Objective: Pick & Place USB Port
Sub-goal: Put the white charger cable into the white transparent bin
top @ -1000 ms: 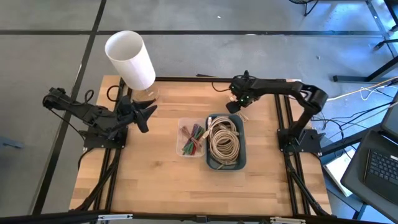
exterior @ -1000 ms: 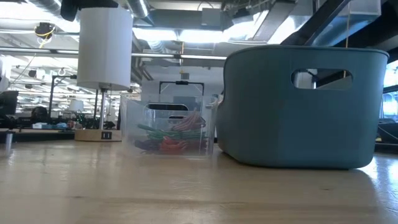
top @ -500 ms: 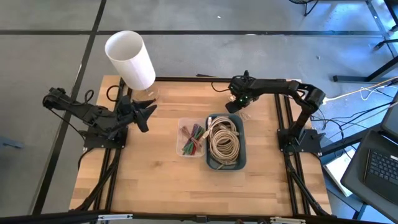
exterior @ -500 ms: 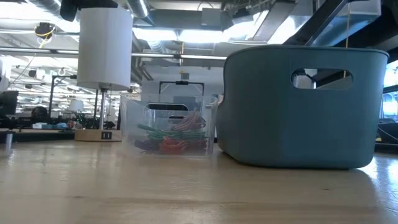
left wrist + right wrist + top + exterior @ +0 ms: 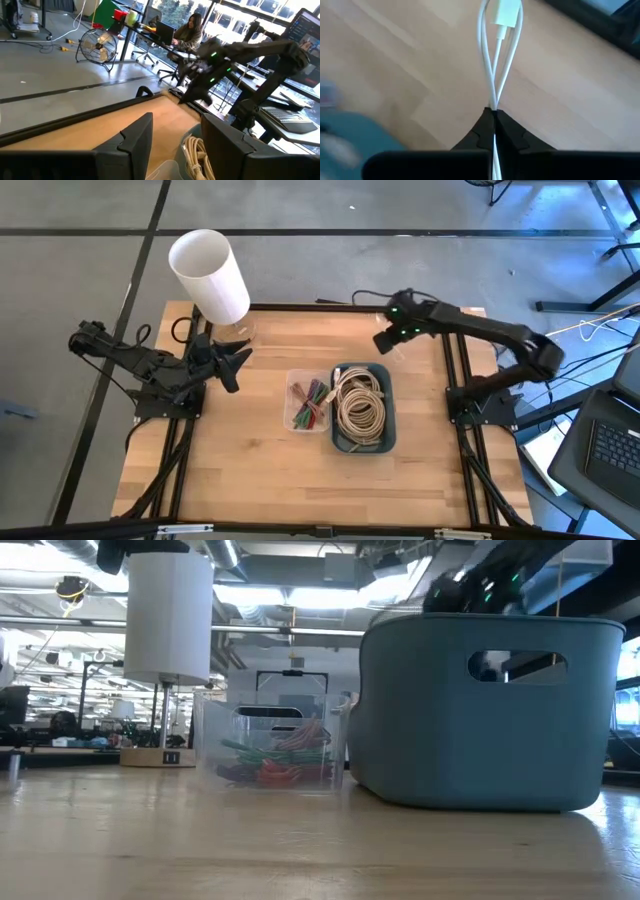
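Step in hand: carrying; white USB cable (image 5: 496, 55) already lifted clear of the counter (image 5: 260, 470), placing not yet done.
Right gripper (image 5: 385, 340): raised near the far right corner of the counter, just beyond the far rim of the blue-grey bin (image 5: 389, 442); fingers (image 5: 512, 135) pinched tight on the doubled strand of the cable.
Task's thing: white USB cable hanging as a loop from those fingers, its connector at the loop's far end, bare wood beneath it.
Next move, as a judgement: bring the cable over one of the two containers, lower it and release; which container is meant cannot be told from the task. Loose loop likely to swing and catch a rim, so a slow descent would suit.
Blue-grey bin: at mid-counter toward the right side, holding a pile of coiled pale cables (image 5: 362, 405).
Clear box (image 5: 293, 394): touching or just beside the bin on its left, holding a tangle of red, green and purple wires (image 5: 310, 405).
Left gripper (image 5: 235, 363): waiting raised near the left edge beside the white lamp (image 5: 210, 275); fingers (image 5: 131, 145) apart, holding nothing.
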You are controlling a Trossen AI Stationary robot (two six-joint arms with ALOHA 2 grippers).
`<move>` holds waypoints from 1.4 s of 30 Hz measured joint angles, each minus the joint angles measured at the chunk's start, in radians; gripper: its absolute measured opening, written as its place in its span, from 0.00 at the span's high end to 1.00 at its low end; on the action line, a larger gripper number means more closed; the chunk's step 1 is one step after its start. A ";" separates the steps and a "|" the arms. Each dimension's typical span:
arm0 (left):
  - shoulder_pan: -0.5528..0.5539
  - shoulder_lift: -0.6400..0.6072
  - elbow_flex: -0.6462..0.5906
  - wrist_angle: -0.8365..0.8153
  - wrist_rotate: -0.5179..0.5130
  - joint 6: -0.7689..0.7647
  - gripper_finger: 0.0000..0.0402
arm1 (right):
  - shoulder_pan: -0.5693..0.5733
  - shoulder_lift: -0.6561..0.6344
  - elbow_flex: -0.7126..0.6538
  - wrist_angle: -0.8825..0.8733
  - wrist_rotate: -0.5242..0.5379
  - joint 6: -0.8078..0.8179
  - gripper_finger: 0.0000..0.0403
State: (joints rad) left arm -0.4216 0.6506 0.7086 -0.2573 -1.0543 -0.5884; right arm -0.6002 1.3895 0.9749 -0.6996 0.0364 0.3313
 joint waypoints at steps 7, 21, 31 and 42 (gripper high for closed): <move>0.000 0.000 0.000 0.000 0.025 0.000 0.61 | 0.061 -0.289 0.000 0.030 -0.197 0.002 1.00; 0.076 0.076 -0.001 0.219 0.135 0.104 0.61 | 0.395 -0.471 0.002 0.839 -0.359 0.113 1.00; 0.275 0.291 0.006 0.657 0.477 0.287 0.55 | 0.473 -0.361 0.002 0.896 -0.238 0.056 1.00; 0.423 0.559 0.154 0.708 0.818 0.186 0.38 | 0.516 -0.258 0.002 0.994 -0.265 0.080 1.00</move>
State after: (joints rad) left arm 0.0012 1.2094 0.8628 0.4508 -0.2360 -0.4025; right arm -0.0840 1.1317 0.9771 0.2943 -0.2287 0.4113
